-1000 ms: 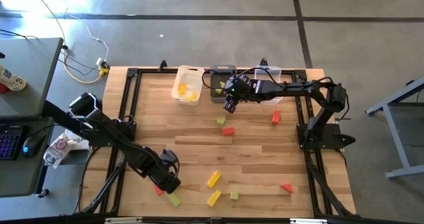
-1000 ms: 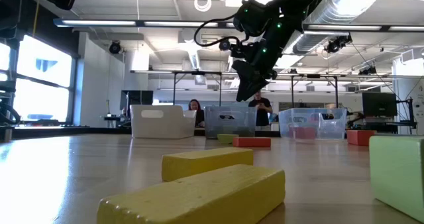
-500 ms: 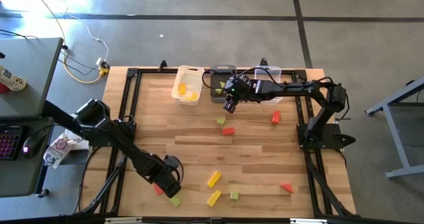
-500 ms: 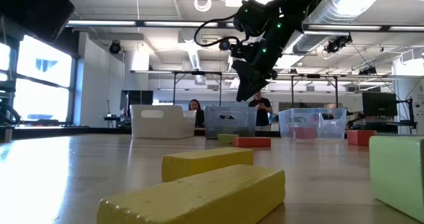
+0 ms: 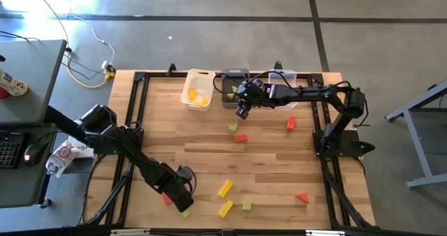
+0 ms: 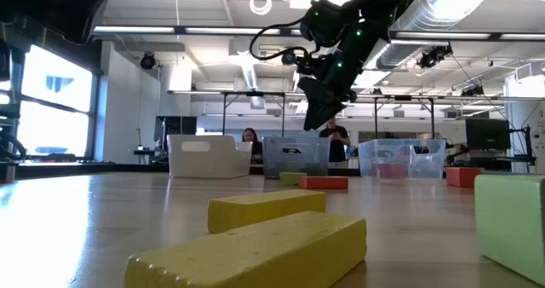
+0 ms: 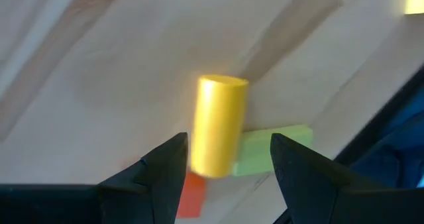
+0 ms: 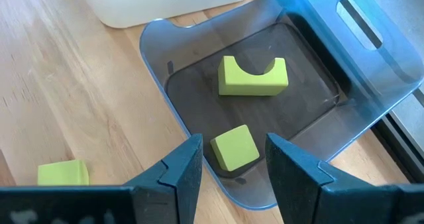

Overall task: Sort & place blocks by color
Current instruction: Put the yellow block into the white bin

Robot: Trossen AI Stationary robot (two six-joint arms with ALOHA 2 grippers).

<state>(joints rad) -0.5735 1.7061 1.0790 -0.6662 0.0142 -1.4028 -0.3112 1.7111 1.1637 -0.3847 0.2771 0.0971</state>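
1. High view: the grey bin (image 5: 233,96) stands at the far edge of the table (image 5: 160,135), between a white bin (image 5: 198,89) and a clear bin (image 5: 290,79).
2. The right pincer (image 5: 242,112) hangs just at the grey bin's near rim; in the right wrist view its fingers (image 8: 175,177) are parted with nothing between them.
3. Inside the grey bin lie two green blocks, one notched (image 8: 253,75) and one cube-like (image 8: 234,148); another green block (image 8: 63,173) rests on the table outside it.
4. Well away from the grey bin, at the table's near left corner, the left pincer (image 7: 228,164) is spread open around a yellow cylinder (image 7: 218,126).
5. A green block (image 7: 275,150) and a red block (image 7: 192,194) sit beside that cylinder.
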